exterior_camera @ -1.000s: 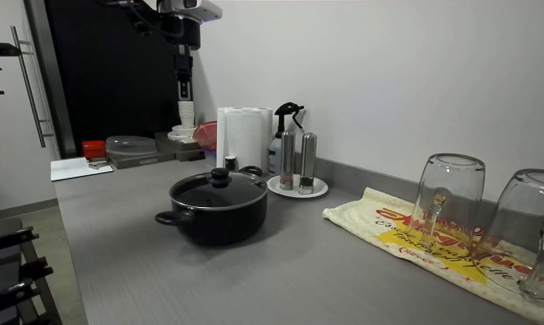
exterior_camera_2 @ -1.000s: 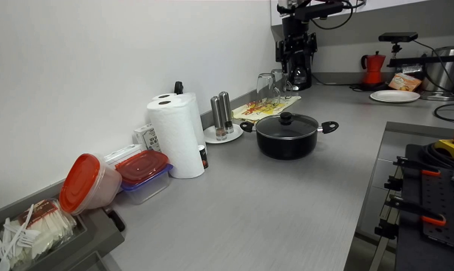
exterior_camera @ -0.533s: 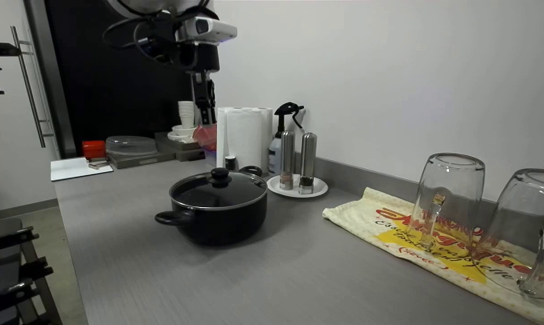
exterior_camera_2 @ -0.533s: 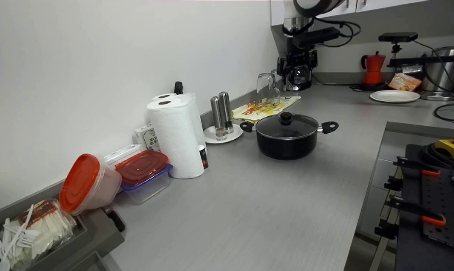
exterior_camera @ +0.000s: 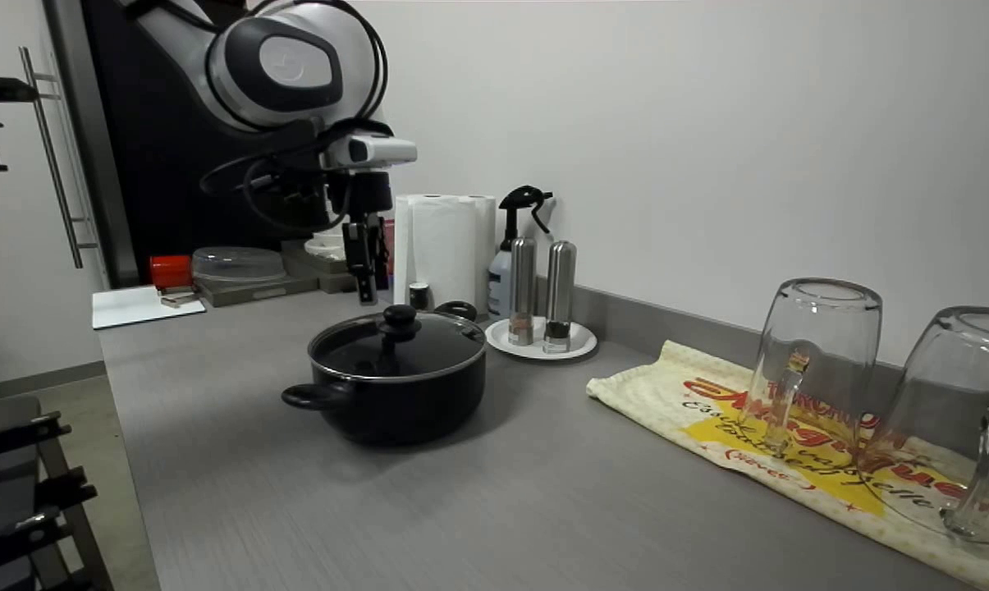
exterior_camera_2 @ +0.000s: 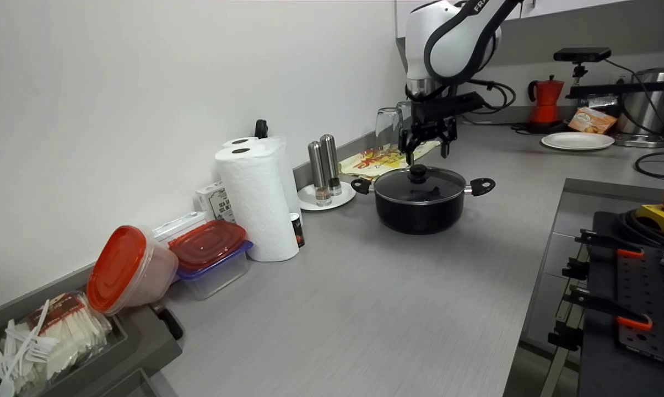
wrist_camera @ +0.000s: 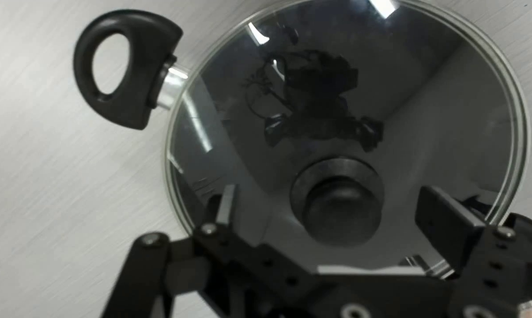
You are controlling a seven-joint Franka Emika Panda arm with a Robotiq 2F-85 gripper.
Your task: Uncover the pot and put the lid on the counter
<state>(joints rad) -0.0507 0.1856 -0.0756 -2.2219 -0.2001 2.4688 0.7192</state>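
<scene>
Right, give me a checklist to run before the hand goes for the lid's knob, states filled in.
1. Is the hand open? Ok: its fingers stand well apart in the wrist view.
2. Does the knob show between them? Ok in the wrist view.
3. Are those fingers down around the knob? Not ok: they hang above the lid.
4. Is the lid seated on the pot? Ok: it sits level in both exterior views.
5. Is there room for it on the counter? Seemingly ok: a wide stretch shows beside the pot.
6. Is the inside of the pot visible? Cannot tell what it holds: the dark, reflecting lid hides it.
</scene>
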